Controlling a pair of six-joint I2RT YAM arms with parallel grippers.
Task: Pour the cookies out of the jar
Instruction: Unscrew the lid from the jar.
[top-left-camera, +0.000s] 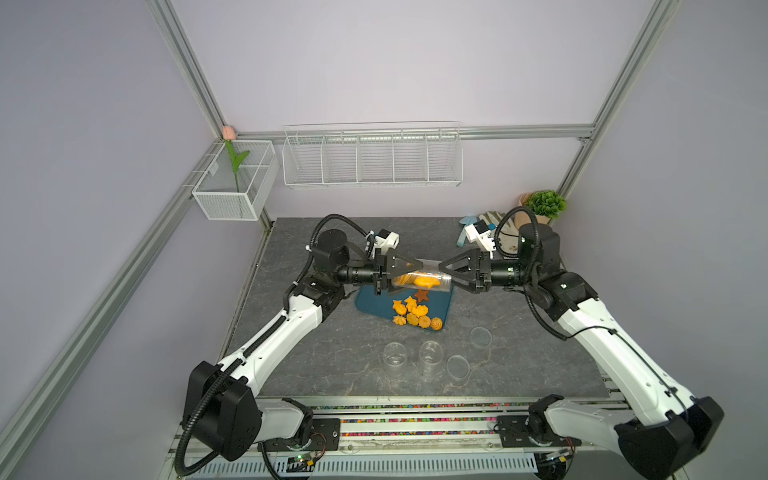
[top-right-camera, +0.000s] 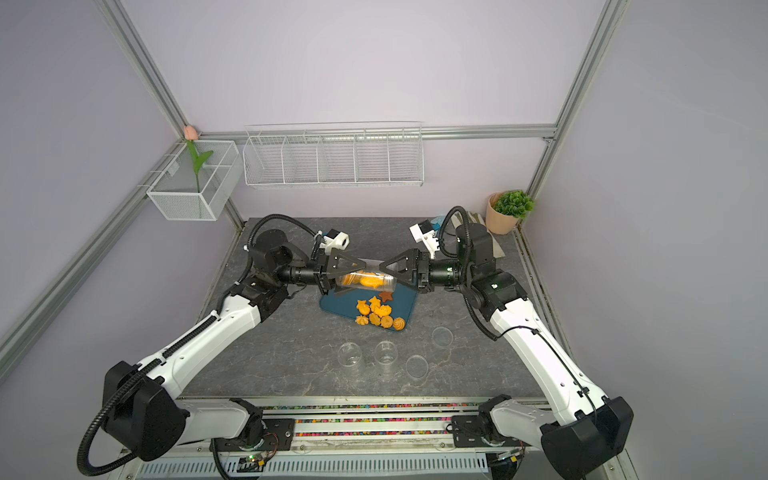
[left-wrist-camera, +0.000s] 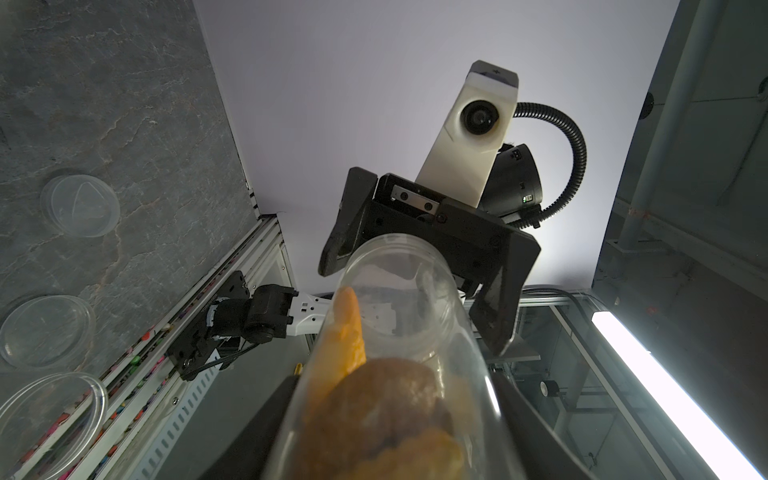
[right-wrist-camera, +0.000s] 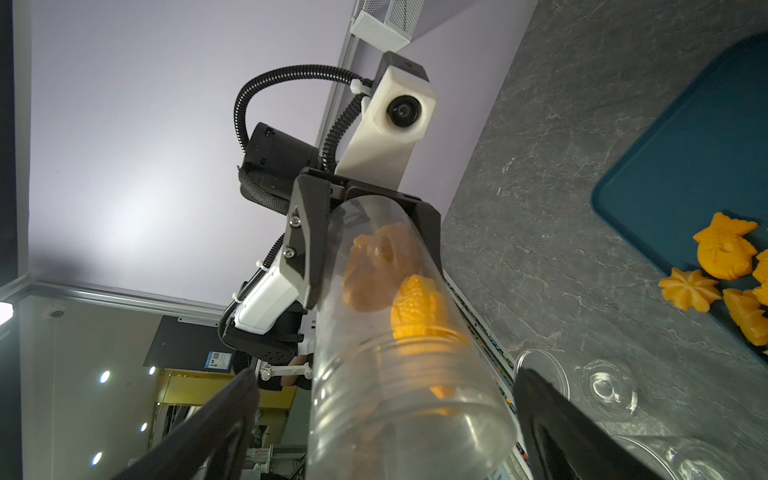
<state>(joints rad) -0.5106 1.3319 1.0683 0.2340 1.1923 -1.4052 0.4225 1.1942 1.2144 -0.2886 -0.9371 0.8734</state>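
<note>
In both top views the left claw (top-left-camera: 401, 276) is clamped on the base end of a clear jar (top-left-camera: 422, 279), holding it on its side above a teal tray (top-left-camera: 374, 305) on the grey worktop (top-left-camera: 311, 353). The right claw (top-left-camera: 446, 274) stands wide, one finger to each side of the jar's mouth end. Several cookies (top-left-camera: 415, 313) lie heaped on the tray, with a brown star (top-left-camera: 422, 295) just beside the heap. More orange ones sit inside the jar. Two empty jars (top-left-camera: 394, 357) and two lids (top-left-camera: 481, 336) stand nearer the arm bases.

From the left wrist, the jar (left-wrist-camera: 399, 332) runs toward the right claw (left-wrist-camera: 413, 307), whose fingers flank the lidded mouth. Orange and brown cookies fill the near end.

From the right wrist, the fingers (right-wrist-camera: 208, 424) stand apart from the jar wall, a gap on each side. The left claw (right-wrist-camera: 368, 232) grips the far end.
</note>
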